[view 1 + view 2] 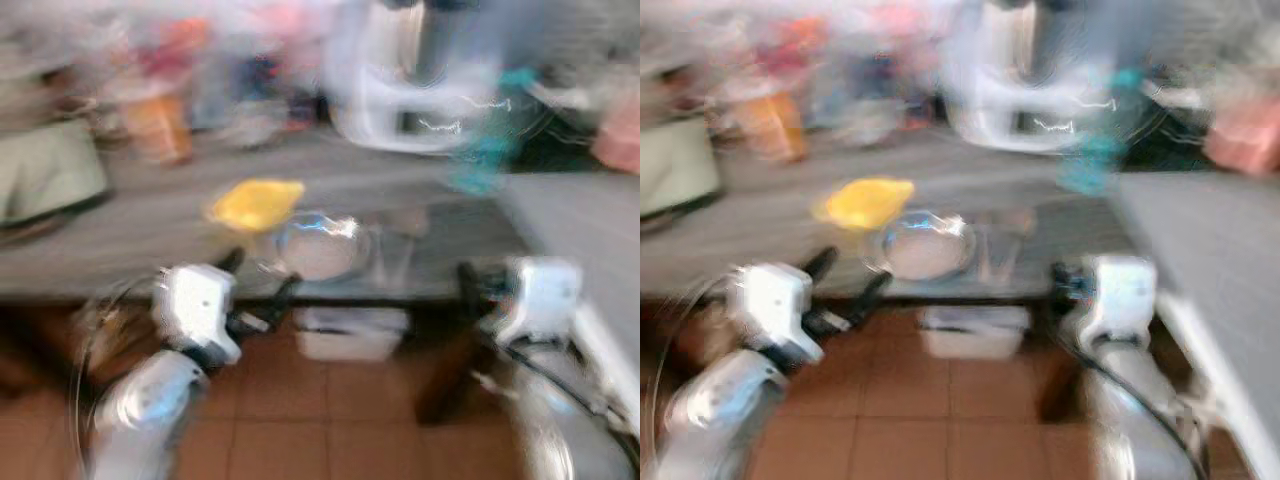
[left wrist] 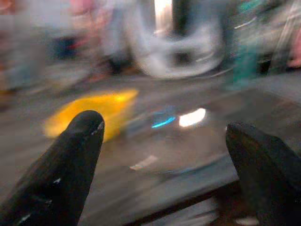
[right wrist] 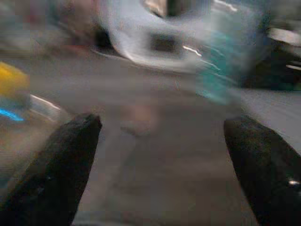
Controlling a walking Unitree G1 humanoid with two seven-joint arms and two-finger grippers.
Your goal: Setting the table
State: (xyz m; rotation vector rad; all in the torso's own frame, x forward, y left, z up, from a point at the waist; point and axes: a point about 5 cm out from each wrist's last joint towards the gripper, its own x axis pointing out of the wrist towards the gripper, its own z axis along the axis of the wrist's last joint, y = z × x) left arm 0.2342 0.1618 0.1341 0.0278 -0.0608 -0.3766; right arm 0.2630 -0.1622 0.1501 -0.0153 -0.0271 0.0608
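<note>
Plate [image 1: 318,246], round and shiny, lies near the front edge of the grey surface [image 1: 420,195], with a yellow object [image 1: 254,203] just behind it toward the robot's left; all is blurred in the left eye view. Left claw [image 1: 262,283] hangs in front of that edge, just below the plate, above a red-tiled floor [image 1: 330,410] on which a white box [image 1: 350,332] sits under the surface; the right claw [image 1: 468,282] is held at the same edge, well apart to the right. Right eye view: same scene, with a blurred teal item [image 1: 1088,160] farther back on the surface. Left wrist view: two black fingers [image 2: 70,165] stand wide apart, holding nothing, framing the plate and the yellow object beyond. Right wrist view: its fingers [image 3: 61,165] likewise spread wide and empty over grey surface, the teal item ahead.
</note>
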